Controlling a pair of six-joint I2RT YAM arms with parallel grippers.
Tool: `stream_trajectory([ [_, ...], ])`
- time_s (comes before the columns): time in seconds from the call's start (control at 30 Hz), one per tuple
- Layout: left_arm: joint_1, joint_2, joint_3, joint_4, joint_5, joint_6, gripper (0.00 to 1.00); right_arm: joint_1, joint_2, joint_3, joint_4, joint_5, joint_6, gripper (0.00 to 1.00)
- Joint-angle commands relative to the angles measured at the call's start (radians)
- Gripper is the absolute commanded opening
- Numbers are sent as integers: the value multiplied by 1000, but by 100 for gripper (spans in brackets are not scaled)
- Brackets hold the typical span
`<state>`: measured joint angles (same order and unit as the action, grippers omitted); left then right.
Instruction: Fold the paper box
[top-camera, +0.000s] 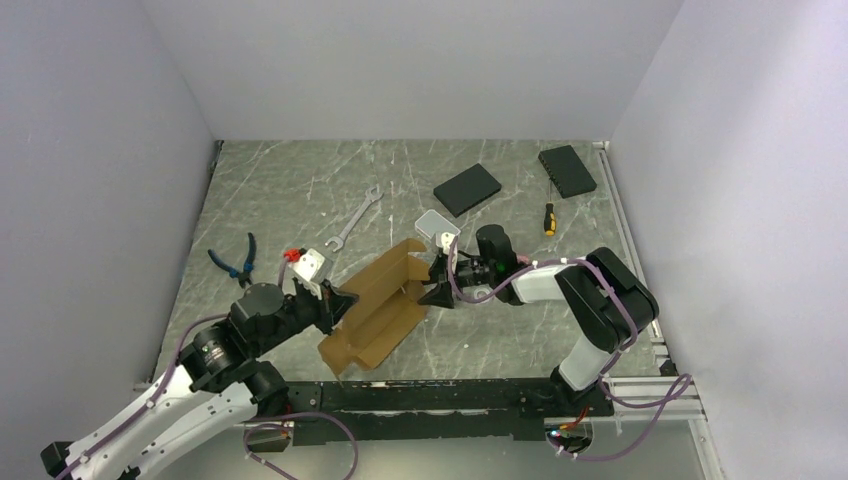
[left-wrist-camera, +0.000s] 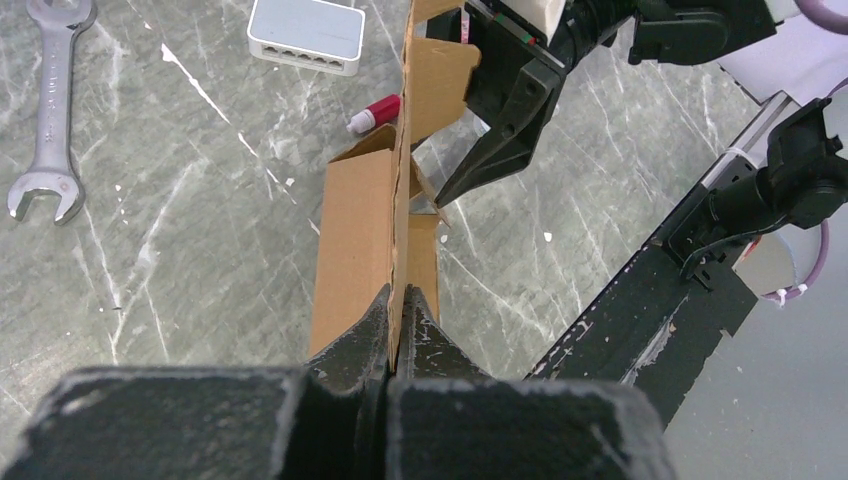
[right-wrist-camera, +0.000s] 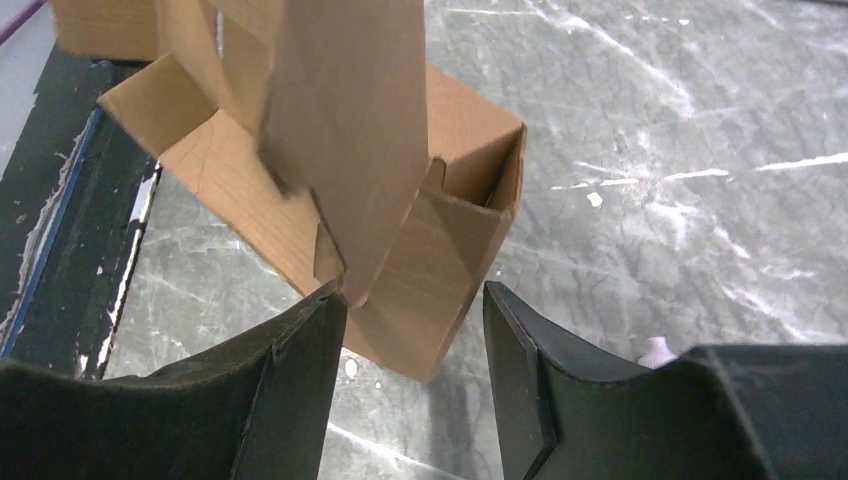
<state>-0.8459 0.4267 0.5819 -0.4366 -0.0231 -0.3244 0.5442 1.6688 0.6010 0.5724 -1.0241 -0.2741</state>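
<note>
As seen from the top camera, the paper box lies partly folded at the near centre of the table, between the left gripper and the right gripper (a wrench lies well beyond it). Left wrist view: the left jaws press together on the edge of an upright cardboard panel, pinching it. Right wrist view: the right jaws stand spread with a raised corner of the box between them; whether either finger touches it cannot be told.

Wrench, blue pliers, black slab, another slab, screwdriver, white case, perhaps a switch
</note>
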Motion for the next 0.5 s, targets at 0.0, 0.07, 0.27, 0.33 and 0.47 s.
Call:
stream_trajectory([
  [0.0, -5, -41, -2, -5, 14, -28, 0, 5, -16, -29, 130, 46, 63, 56],
  [0.07, -5, -59, -6, -12, 14, -33, 0, 5, -7, -33, 138, 51, 67, 55],
  [0.27, -5, -69, -10, -27, 14, -37, 0, 4, -11, -45, 213, 5, 123, 55],
  [0.33, -5, -59, -13, -20, 30, -32, 0, 5, -18, -41, 208, -1, 120, 55],
  [0.47, -5, -13, -1, -12, 45, -15, 0, 5, -16, -28, 168, -47, 84, 56],
])
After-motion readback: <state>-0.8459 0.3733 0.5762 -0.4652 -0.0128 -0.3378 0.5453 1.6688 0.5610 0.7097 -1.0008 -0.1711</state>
